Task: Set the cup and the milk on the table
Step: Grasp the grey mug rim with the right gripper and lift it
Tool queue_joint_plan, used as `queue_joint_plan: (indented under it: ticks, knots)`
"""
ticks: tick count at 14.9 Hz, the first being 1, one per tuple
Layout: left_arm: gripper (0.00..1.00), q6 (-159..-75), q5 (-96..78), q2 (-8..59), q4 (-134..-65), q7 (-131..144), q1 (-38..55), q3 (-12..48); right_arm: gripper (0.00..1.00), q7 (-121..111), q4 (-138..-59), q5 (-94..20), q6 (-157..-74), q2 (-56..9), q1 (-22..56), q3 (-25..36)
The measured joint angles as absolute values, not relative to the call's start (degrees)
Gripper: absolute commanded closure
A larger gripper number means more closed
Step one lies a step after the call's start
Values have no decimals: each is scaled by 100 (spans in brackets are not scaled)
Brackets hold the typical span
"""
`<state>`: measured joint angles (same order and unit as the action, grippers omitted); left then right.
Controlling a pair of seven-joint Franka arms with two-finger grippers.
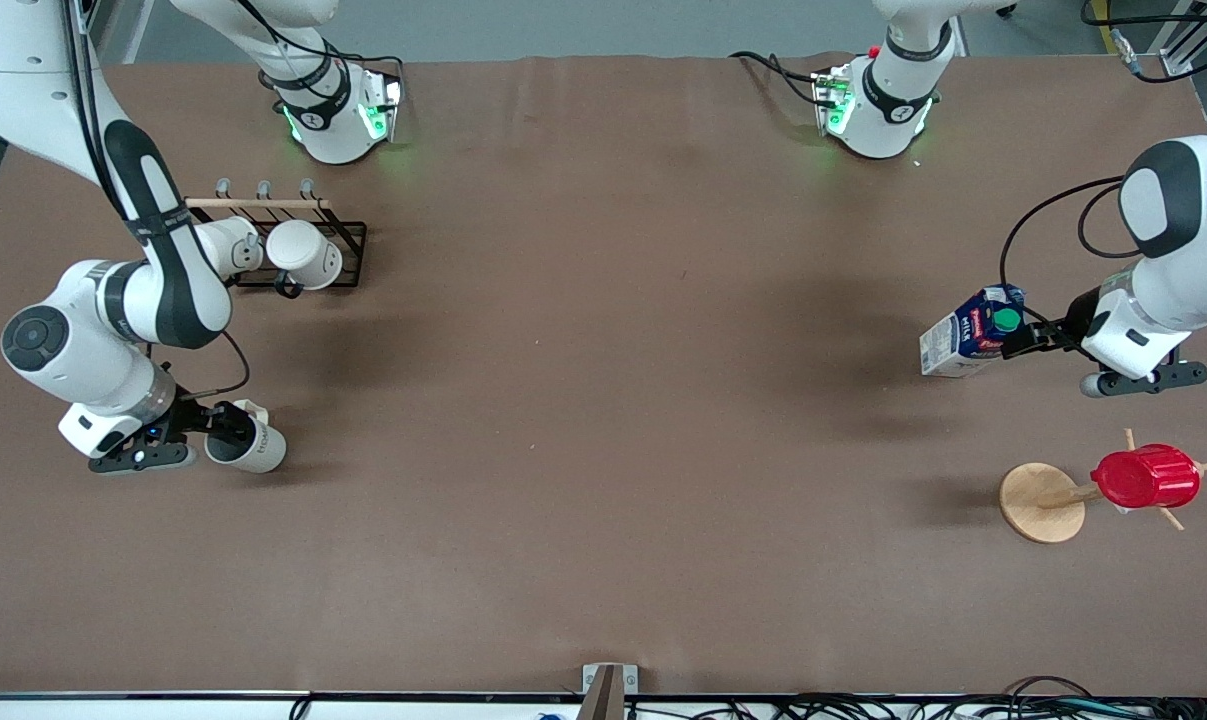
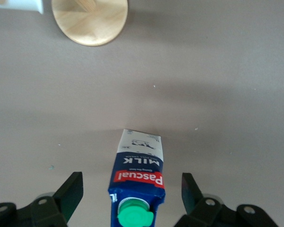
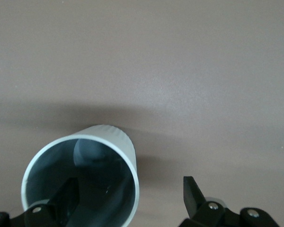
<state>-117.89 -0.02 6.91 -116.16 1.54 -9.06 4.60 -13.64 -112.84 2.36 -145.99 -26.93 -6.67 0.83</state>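
Milk stands at mid right of the front frame on the table, between my left gripper's spread fingers. Cup sits at lower left; my right gripper is open, one finger inside its rim.

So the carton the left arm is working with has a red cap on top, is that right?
Not quite. The cap on the milk is green, not red; red is the logo band. The left wrist view shows it, between the left gripper fingers, which stand open.
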Motion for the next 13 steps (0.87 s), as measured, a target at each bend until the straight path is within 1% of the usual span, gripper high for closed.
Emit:
queue_joint_plan:
  ticks: [1,2,3,8,9,11,13]
  knots:
    - [8,-11802,-2,690,-11671,155,-905,514,61,-1364,-11290,236,-14670,-2737,-667,83]
    - [9,-11819,-2,689,-11732,161,-903,557,83,-1364,-11291,236,-14706,-2779,-667,85]
    - [9,-11834,-2,689,-11788,169,-901,581,99,-1363,-11291,236,-14714,-2804,-667,87]
    - [9,-11946,-2,686,-12012,170,-919,580,100,-1108,-11240,234,-14612,-2814,-662,87]
    - [9,-11955,-2,686,-12032,170,-925,577,100,-1093,-11150,236,-14368,-2808,-649,78]
    - [9,-11963,-2,682,-12040,170,-930,569,100,-1092,-10791,237,-13522,-2711,-564,22]
    - [9,-11963,33,677,-12042,170,-932,567,100,-839,-10444,235,-12868,-2446,-358,-137]
